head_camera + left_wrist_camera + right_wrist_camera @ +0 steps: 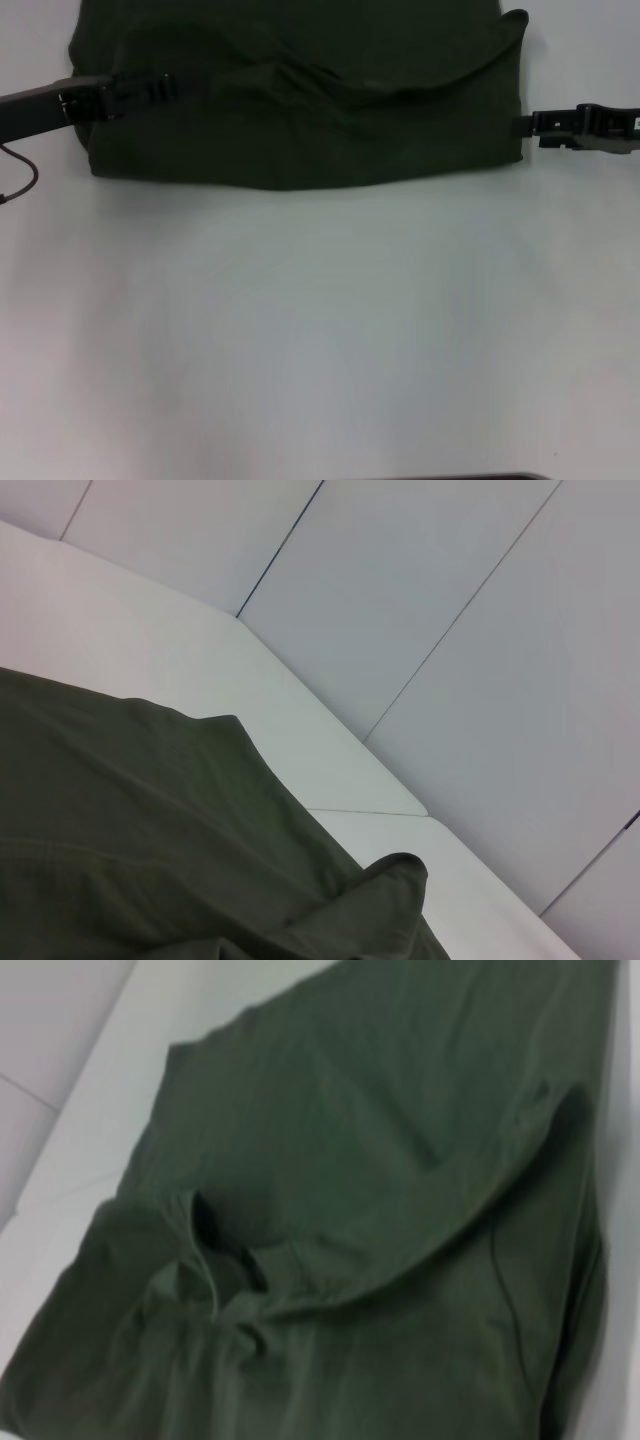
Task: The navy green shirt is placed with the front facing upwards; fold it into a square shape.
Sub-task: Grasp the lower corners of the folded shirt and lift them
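White tabletop (320,330) filled most of the head view, and pale wall panels (450,610) stood behind it in the left wrist view. The navy green shirt (300,110), a large dark olive cotton T-shirt, lay at twelve o'clock on the table, already doubled over, with a curved fold edge running across it.

The left gripper (140,92) lay over the shirt's nine o'clock edge, and whether its fingers were spread or pinching cloth could not be told. The right gripper (528,125) sat at the three o'clock edge, tip touching the fabric, its state equally unclear.

The risk was uneven pulling: if one side gripped only a top layer, the fold could slide apart or bunch and leave a crooked shape rather than a square.
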